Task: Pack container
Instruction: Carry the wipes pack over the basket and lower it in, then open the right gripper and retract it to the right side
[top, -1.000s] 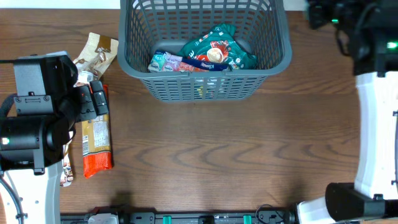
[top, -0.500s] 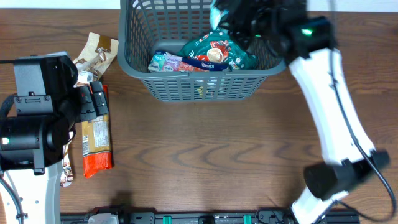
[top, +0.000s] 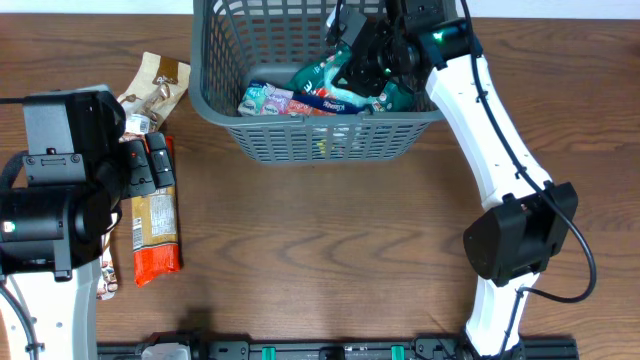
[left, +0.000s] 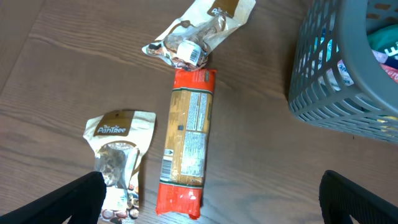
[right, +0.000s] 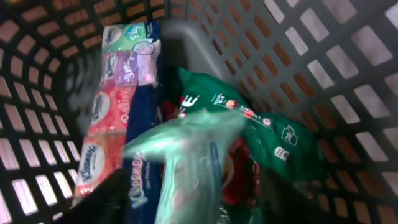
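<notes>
The container (top: 320, 140), a dark grey lattice basket, stands at the top middle of the table and holds tissue packs (top: 265, 98) and a dark green snack packet (top: 385, 95). My right gripper (top: 360, 62) is down inside it. In the right wrist view its jaws stand apart around a blurred light green packet (right: 193, 162), with gaps on both sides, above the tissue packs (right: 118, 106) and the dark green packet (right: 267, 137). My left gripper (top: 150, 165) hangs wide open over the table on the left, holding nothing (left: 211, 211).
Left of the basket lie a long orange and red packet (left: 186, 149), a crumpled beige pouch (left: 199, 31) and a second beige pouch (left: 118, 155). The basket's corner (left: 348, 93) rises at the right of the left wrist view.
The right arm swung in from the far right corner and down into the basket, and its jaws have parted around the light green packet. The left arm has not moved.
</notes>
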